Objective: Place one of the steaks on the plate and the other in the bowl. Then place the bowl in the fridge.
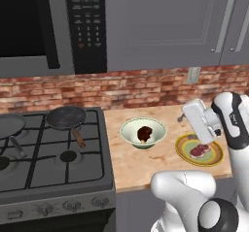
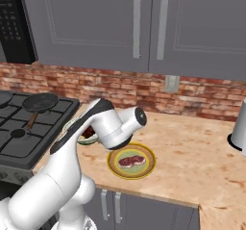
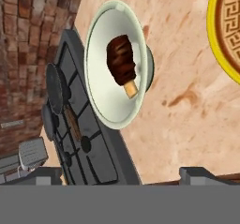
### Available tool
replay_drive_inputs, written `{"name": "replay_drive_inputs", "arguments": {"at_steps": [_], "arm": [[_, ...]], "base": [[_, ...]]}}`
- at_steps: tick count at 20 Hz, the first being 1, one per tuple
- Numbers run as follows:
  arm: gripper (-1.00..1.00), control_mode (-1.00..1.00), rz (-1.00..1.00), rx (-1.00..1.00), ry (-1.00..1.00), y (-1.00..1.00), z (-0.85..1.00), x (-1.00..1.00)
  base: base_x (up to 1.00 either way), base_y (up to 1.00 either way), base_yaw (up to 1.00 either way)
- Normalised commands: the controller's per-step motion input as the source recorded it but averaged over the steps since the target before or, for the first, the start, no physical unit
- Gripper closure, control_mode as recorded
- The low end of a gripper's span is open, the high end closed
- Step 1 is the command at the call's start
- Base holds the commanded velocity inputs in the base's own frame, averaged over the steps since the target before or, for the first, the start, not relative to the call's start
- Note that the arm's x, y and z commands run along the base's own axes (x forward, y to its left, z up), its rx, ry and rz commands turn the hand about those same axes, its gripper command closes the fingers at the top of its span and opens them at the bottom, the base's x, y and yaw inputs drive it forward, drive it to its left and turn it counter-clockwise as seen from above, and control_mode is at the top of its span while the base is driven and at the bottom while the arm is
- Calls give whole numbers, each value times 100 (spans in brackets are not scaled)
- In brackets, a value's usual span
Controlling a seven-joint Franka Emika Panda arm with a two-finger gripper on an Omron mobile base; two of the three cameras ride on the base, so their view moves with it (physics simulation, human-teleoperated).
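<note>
Fingers of the white arm's two-finger gripper [image 3: 120, 174] stand spread as wide as they go, with nothing between them; their two dark tips rise at the bottom of the hand view, hanging above the counter between bowl and plate.

Toward the back of the tan speckled stone counter [image 1: 141, 163], the round pale cream bowl with a flaring rim [image 1: 143, 132] sits just beside the black gas stove [image 1: 48, 148], holding the darker brown-red steak [image 3: 122, 63], which has a pale bony end. The red marbled steak [image 2: 131, 161] lies flat on the round yellow ringed plate [image 2: 131, 162], which stands to the bowl's right, near it but apart.

Both meats look placed, so the bowl is likely the next thing to carry. It appears rigid and glazed, probably smooth and slippery, light to moderate in weight, and breakable if dropped. The best hold is likely one finger inside and one outside the thin rim wall, on the side away from the steak. Keeping it level should stop the loose meat from sliding.
</note>
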Motion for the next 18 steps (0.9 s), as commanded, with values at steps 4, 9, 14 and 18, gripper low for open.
{"name": "replay_drive_inputs", "arguments": {"at_steps": [4, 9, 14, 18], "arm": [[-100, -100, 0, 0, 0, 1, -30, 19], [-100, -100, 0, 0, 0, 0, -12, 17], [-100, -100, 0, 0, 0, 0, -16, 19], [-100, -100, 0, -1, 0, 0, -17, 20]], "base": [[0, 0, 0], [0, 0, 0], [0, 0, 0], [0, 0, 0]]}}
